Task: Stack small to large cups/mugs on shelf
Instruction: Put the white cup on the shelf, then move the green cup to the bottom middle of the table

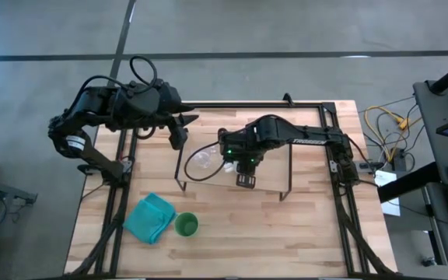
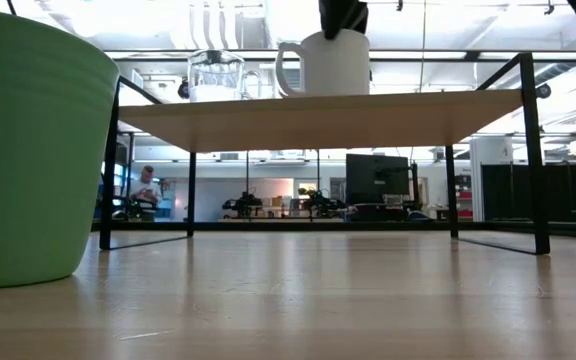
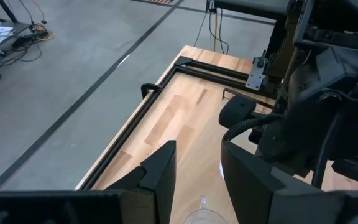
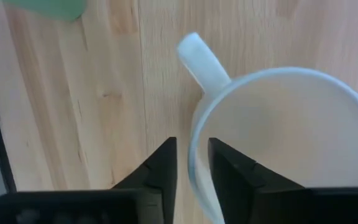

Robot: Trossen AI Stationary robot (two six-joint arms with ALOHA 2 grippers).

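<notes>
The shelf (image 1: 271, 175) stands mid-table. The clear glass cup (image 1: 201, 159) and the white mug (image 2: 328, 65) stand upright on the shelf, side by side, the glass (image 2: 215, 75) toward the table's left. In the high view my right gripper (image 1: 238, 162) hides the mug and reaches down onto it, opening around its rim. The green cup (image 1: 187, 225) stands on the tabletop near the front, beside a teal cloth (image 1: 150, 218). My left gripper (image 3: 197, 168) is open and empty, hovering at the shelf's far left (image 1: 179, 134), just beyond the glass. My right gripper has let go of the mug's rim (image 4: 194, 155) next to the handle (image 4: 201, 62), with one finger inside the mug (image 4: 232, 171) and one outside (image 4: 160, 168). The fingers come from above, pointing down. The mug stands upright with its base on the shelf (image 2: 318, 115).
The shelf's thin black legs (image 2: 534, 150) stand on the tabletop. The table's black frame (image 1: 286, 105) runs along the far edge and both sides. Cables and equipment lie off the table's right side (image 1: 387, 132). A person sits far back in the room (image 2: 148, 190).
</notes>
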